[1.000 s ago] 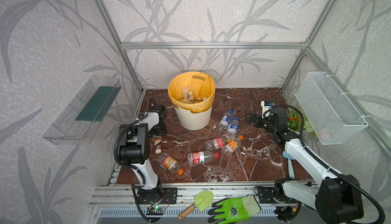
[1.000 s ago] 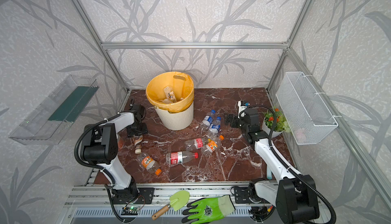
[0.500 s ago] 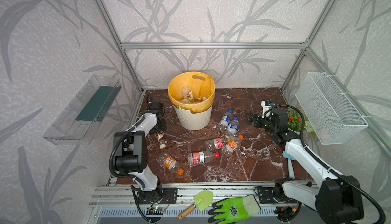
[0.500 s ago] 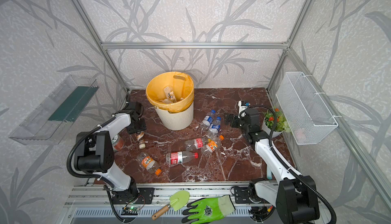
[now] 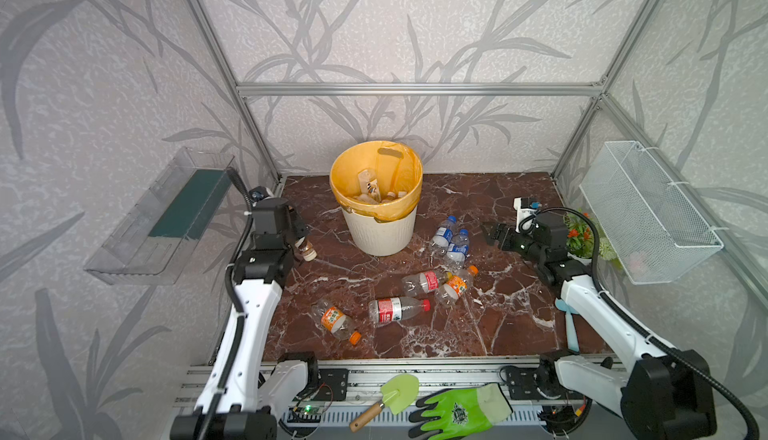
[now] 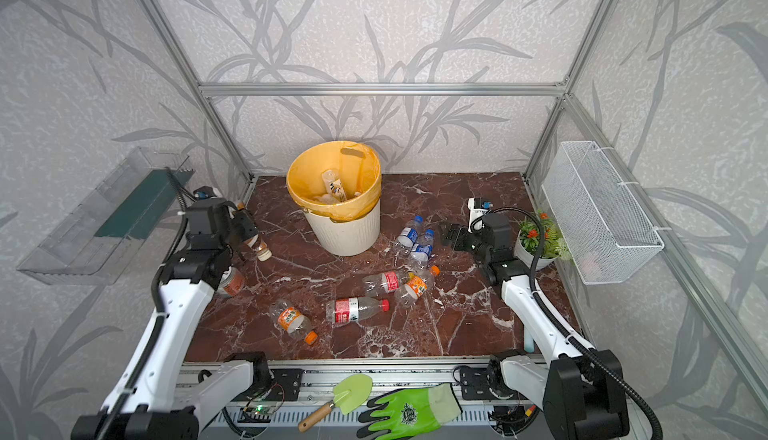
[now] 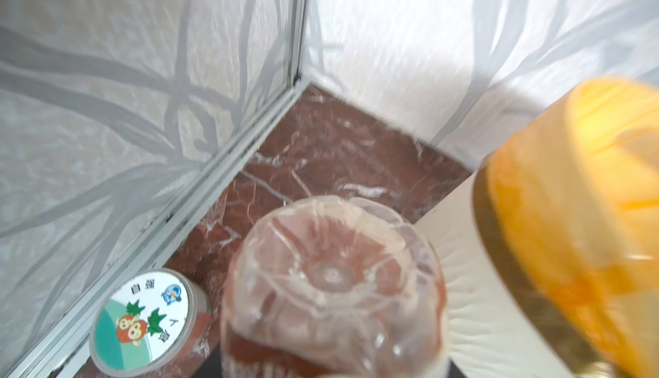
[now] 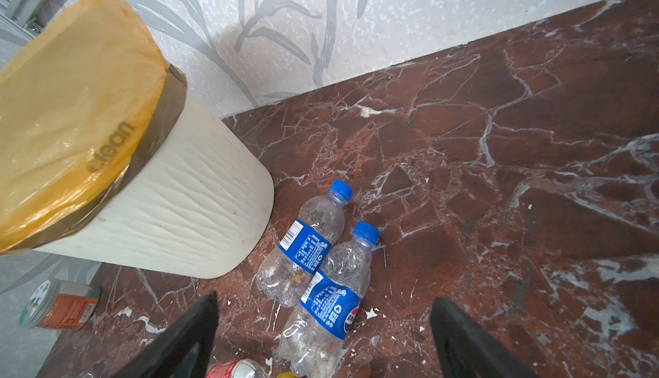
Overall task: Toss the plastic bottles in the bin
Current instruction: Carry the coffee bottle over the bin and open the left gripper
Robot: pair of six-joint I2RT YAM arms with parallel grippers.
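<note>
While the left pincer (image 5: 300,238) grips a clear white-capped bottle (image 5: 306,250) above the desk (image 5: 511,321) just left of the bin (image 5: 380,232), the right pincer (image 5: 493,235) hangs wide open right of the bin, near two blue-labelled bottles (image 5: 451,242). Four more bottles (image 5: 397,309) lie in front of the bin; others sit inside it.

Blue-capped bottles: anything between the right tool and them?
Nothing visible. The right tool is open, apart from the two blue-capped bottles; only bare floor lies between. The bin stands beside them, off the path.
</note>
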